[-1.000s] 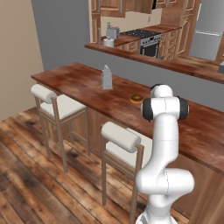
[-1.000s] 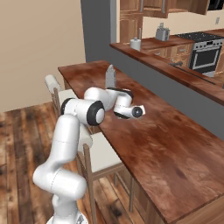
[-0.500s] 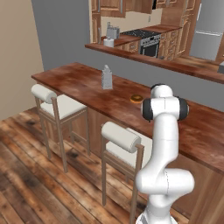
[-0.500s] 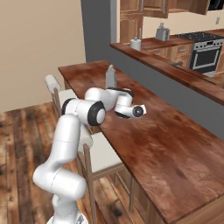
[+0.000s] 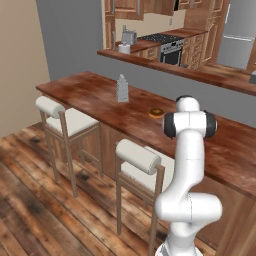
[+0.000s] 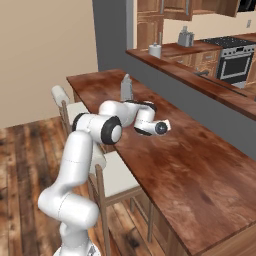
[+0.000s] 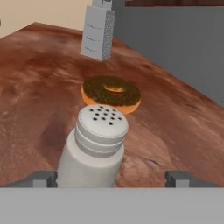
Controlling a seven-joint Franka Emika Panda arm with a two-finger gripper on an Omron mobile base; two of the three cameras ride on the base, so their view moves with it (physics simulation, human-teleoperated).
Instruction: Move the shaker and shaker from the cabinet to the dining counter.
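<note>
A light-grey shaker [image 7: 97,146] with a perforated rounded cap sits between the fingertips of my gripper [image 7: 112,178], close in front of the hand camera. The jaws stand wide; the right fingertip [image 7: 180,178] is clearly apart from the shaker, and the left one is close beside it. The shaker's base is hidden. The hand [image 6: 159,128] hovers low over the dining counter [image 6: 200,175], a glossy reddish-brown top [image 5: 95,95]. Brown wood wall cabinets [image 5: 127,7] hang in the kitchen behind.
A brown donut [image 7: 111,93] lies just beyond the shaker [image 5: 156,112]. Farther along the counter stands a grey box grater [image 7: 97,33] [image 5: 121,89] [image 6: 126,87]. Two cushioned stools [image 5: 65,117] [image 5: 140,157] line the counter's near side. A grey raised ledge [image 6: 190,85] borders its far side.
The arm has shifted slightly to the right over the counter. The jaws have spread apart around the shaker.
</note>
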